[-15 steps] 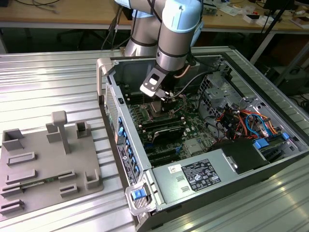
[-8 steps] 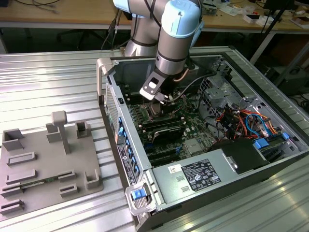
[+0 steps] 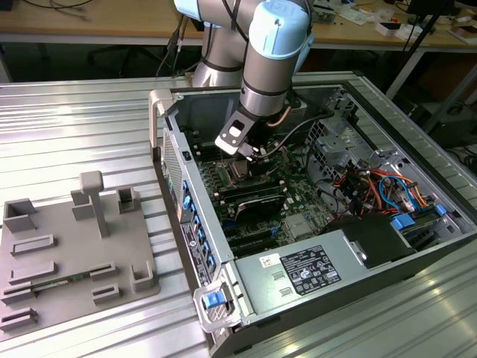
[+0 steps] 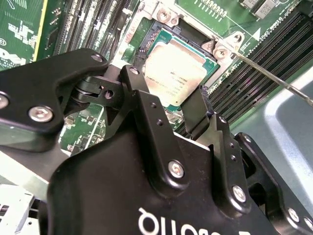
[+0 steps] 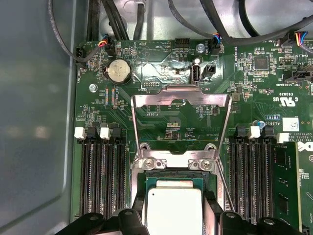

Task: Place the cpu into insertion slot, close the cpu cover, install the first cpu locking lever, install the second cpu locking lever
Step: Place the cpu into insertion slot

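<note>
The cpu (image 5: 173, 208), a flat silver-topped square on green backing, lies in or just over the insertion slot (image 5: 171, 165) of the motherboard. My gripper (image 5: 173, 219) reaches down into the open computer case (image 3: 160, 112) and straddles the chip. Its black fingers (image 4: 144, 98) press on two opposite edges of the cpu (image 4: 171, 73). The cpu cover (image 5: 181, 99), a thin silver frame, is swung back open beyond the slot. A thin wire locking lever (image 4: 274, 81) stands free beside the insertion slot (image 4: 164, 17). In the exterior view my gripper (image 3: 250, 155) hovers over the insertion slot (image 3: 240, 170).
Long black memory slots (image 5: 100, 181) flank the socket on both sides. Cable bundles (image 3: 358, 186) and a power supply (image 3: 305, 272) fill the case on the exterior view's right. A grey fixture tray (image 3: 74, 253) lies on the ribbed metal table on the exterior view's left.
</note>
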Motion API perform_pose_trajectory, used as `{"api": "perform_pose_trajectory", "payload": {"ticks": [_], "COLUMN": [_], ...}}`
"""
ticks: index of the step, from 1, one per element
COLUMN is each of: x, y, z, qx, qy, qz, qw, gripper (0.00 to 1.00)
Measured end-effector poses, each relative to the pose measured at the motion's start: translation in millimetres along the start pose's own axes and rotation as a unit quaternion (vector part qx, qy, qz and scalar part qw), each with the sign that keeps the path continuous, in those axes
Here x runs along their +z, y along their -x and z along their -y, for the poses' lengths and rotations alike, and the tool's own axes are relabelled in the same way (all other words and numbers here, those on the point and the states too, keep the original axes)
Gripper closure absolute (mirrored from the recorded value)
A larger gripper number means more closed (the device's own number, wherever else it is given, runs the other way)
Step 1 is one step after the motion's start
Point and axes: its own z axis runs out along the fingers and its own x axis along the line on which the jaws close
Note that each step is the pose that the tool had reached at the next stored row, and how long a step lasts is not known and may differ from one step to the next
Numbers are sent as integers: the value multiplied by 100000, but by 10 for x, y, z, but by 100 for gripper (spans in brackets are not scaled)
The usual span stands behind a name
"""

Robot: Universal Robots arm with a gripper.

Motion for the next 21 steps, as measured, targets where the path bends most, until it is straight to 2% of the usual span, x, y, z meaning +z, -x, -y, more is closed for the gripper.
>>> {"api": "perform_pose_trajectory", "payload": {"ticks": [2, 4, 5, 8, 21], "x": [-3, -4, -6, -6, -6], "y": [-1, -3, -4, -4, -5], "z": [0, 0, -1, -1, -2], "qx": [2, -11, -36, -44, 443], "qy": [4, 0, 1, -2, -56], "qz": [55, 248, 443, 542, 595], "qw": [100000, 100000, 99999, 99999, 99997], "gripper": [45, 45, 45, 45, 45]}}
